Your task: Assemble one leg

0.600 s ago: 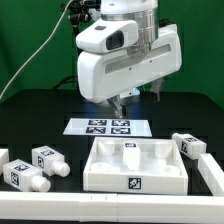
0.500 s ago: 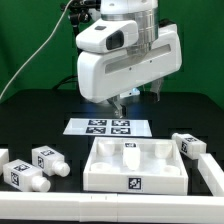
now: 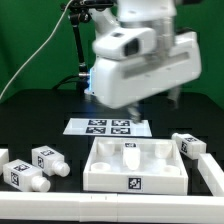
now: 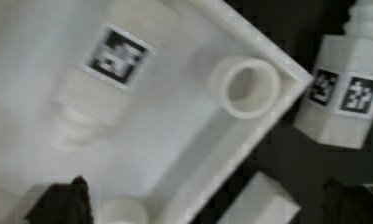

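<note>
The white tray [image 3: 135, 178] sits at the table's middle front. It fills the wrist view [image 4: 165, 150], showing a round socket [image 4: 250, 85] near its rim. A tagged white block [image 4: 98, 80] with a peg end, shaped like a leg, lies inside the tray. One leg [image 3: 188, 146] lies off the tray at the exterior view's right, also seen in the wrist view [image 4: 343, 92]. Two more legs [image 3: 45, 158] [image 3: 25, 178] lie at the left. My gripper [image 4: 209, 205] is open and empty above the tray's rim. In the exterior view it [image 3: 140, 108] is blurred.
The marker board [image 3: 108, 127] lies behind the tray. A long white bar [image 3: 212, 178] runs along the exterior view's right front. Another white piece [image 3: 3, 160] shows at the left edge. A green wall stands behind the arm.
The arm has swung toward the exterior view's right and is blurred with motion. The tray and the legs have not moved.
</note>
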You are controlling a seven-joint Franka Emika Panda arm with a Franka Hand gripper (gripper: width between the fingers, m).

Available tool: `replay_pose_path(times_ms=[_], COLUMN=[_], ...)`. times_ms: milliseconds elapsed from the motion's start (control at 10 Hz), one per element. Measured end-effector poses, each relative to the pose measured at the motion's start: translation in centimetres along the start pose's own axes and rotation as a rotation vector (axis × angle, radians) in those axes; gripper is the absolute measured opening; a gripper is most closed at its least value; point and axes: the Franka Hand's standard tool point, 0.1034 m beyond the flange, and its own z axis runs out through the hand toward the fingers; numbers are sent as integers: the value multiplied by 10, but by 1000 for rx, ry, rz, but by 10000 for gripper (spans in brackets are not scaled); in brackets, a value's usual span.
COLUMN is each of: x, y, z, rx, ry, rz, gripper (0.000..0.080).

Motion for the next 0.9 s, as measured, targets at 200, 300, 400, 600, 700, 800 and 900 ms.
replay_pose_path(times_ms=[200, 300, 400, 600, 700, 800, 900], x=[-3, -3, -3, 0, 20, 37, 51], y=[4, 4, 3, -39, -63, -82, -94], z=[-1, -1, 0, 5, 10, 19, 27], rx=[-2, -2, -1, -13, -4, 0, 3], ry=[1, 1, 0, 5, -4, -2, 1], rz=[13, 13, 20, 381, 469, 497, 513], gripper=[650, 650, 650, 650, 650, 650, 650])
